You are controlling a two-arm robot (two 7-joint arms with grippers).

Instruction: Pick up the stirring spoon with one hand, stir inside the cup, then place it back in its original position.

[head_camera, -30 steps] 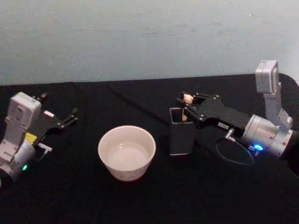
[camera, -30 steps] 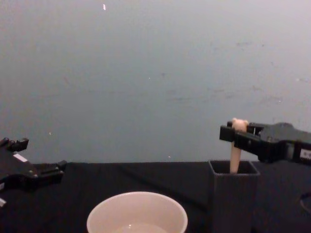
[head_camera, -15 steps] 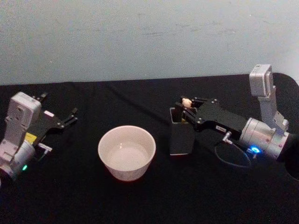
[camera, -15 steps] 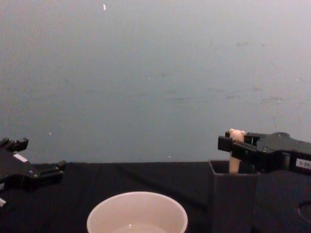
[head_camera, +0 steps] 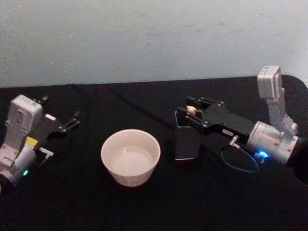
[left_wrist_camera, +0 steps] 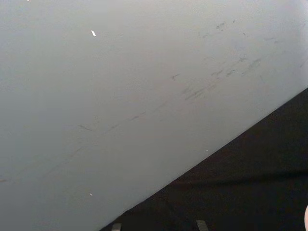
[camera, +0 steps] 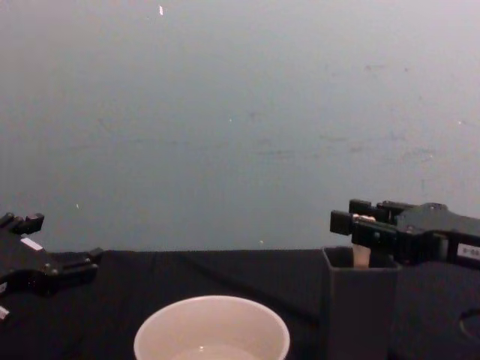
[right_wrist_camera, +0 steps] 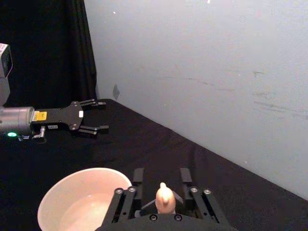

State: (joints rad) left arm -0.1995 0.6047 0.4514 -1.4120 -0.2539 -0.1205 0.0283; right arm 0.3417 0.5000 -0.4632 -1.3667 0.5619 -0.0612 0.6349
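Nearest, a cream cup sits on the black table. Just beyond, to its right, the dark holder stands with the spoon upright inside, bear head up, long axis vertical. The right gripper is releasing the handle top; it looks light, stiff, slim and likely slippery. The left gripper rests far left, fingers spread.

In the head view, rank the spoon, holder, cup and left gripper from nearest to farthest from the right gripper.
1. Spoon, between the right gripper's fingers.
2. Holder, directly under the right gripper.
3. Cup, mid-table, toward the robot's left.
4. Left gripper, far left.
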